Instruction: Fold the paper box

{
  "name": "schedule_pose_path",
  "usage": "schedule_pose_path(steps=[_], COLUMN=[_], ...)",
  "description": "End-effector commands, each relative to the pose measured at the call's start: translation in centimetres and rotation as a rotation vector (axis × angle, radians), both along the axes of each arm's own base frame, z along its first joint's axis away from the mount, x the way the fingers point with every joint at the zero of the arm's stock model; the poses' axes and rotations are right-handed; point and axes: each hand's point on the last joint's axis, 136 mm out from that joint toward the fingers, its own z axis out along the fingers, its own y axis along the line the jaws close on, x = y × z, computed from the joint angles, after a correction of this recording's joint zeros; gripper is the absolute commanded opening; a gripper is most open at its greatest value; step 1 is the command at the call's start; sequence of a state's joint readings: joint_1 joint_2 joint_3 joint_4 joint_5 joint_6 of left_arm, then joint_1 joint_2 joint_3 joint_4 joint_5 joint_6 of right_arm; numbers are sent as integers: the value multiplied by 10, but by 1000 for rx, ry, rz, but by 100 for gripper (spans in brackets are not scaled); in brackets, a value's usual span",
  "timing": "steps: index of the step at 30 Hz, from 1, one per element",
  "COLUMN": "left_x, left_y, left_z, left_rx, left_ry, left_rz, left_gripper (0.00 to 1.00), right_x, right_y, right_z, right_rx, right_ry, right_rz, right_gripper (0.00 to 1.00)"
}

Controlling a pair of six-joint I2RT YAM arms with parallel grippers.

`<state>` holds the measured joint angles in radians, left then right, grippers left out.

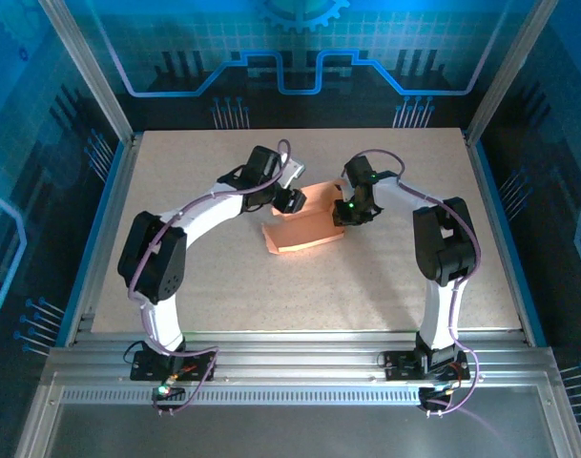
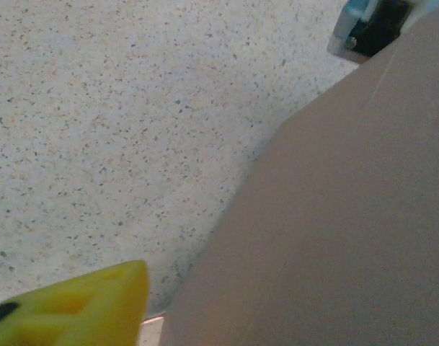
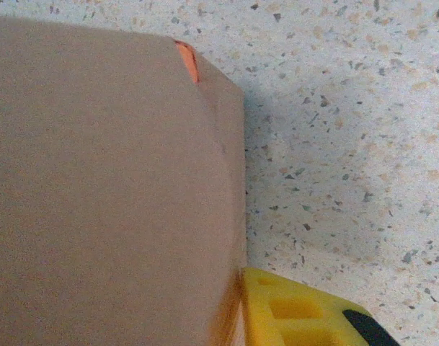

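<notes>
The paper box (image 1: 304, 229) lies half-folded in the middle of the table, salmon-pink, with its walls partly raised. My left gripper (image 1: 288, 201) is at its far left end. In the left wrist view one yellow finger (image 2: 82, 306) shows beside a tilted card panel (image 2: 334, 216), a thin gap between them; the other finger is hidden behind the card. My right gripper (image 1: 346, 212) is at the box's right end. Its yellow finger (image 3: 298, 310) presses against the edge of an upright panel (image 3: 111, 187), which hides the other finger.
The speckled tabletop (image 1: 223, 286) lies open in front of the box and to both sides. Blue walls and metal posts (image 1: 90, 72) ring the table. A dark and pale blue part (image 2: 370, 25) shows above the card's top edge in the left wrist view.
</notes>
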<state>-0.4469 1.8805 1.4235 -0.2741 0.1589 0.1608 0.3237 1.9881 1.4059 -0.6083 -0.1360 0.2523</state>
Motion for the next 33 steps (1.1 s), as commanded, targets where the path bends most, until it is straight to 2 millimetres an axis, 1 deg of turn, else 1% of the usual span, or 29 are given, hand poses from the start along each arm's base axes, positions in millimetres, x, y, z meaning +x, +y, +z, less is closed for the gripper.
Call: schedule_pose_path(steps=[1,4,7,10,14,18,19,20,23,25,28,30,33], left_x=[3,-2,-11,-19,-19,-16,-16,-15,-14,-13,-12,-15,-20], left_y=[0,-4,-4,-2,6,12,12,12,9,6,7,5,4], left_z=[13,18,18,16,17,18,18,16,12,10,10,12,10], left_rx=[-31,-61,-68,-63,-72,-131,-147,-163,-208,-240,-267,-271,-280], left_ry=[29,48,86,125,163,216,230,251,321,354,371,371,385], left_rz=[-10,-39,-57,-65,-29,-4,0,8,23,28,43,21,1], left_gripper=[45,24,13,9,8,9,10,11,14,14,14,13,10], right_x=[-2,0,2,4,6,3,2,1,-2,-2,-1,-2,-1], right_y=[-4,-5,-8,-11,-14,-14,-14,-14,-18,-21,-24,-22,-11], right_z=[-5,-3,-1,0,3,4,4,5,2,1,1,3,5], right_rx=[8,13,14,22,29,23,17,10,-54,-107,-150,-151,-111], right_ry=[12,2,-18,-33,-58,-73,-76,-79,-88,-91,-102,-101,-112], right_rz=[20,16,7,-3,1,39,48,61,93,102,96,101,122], right_gripper=[19,20,21,21,20,13,8,6,3,2,4,13,20])
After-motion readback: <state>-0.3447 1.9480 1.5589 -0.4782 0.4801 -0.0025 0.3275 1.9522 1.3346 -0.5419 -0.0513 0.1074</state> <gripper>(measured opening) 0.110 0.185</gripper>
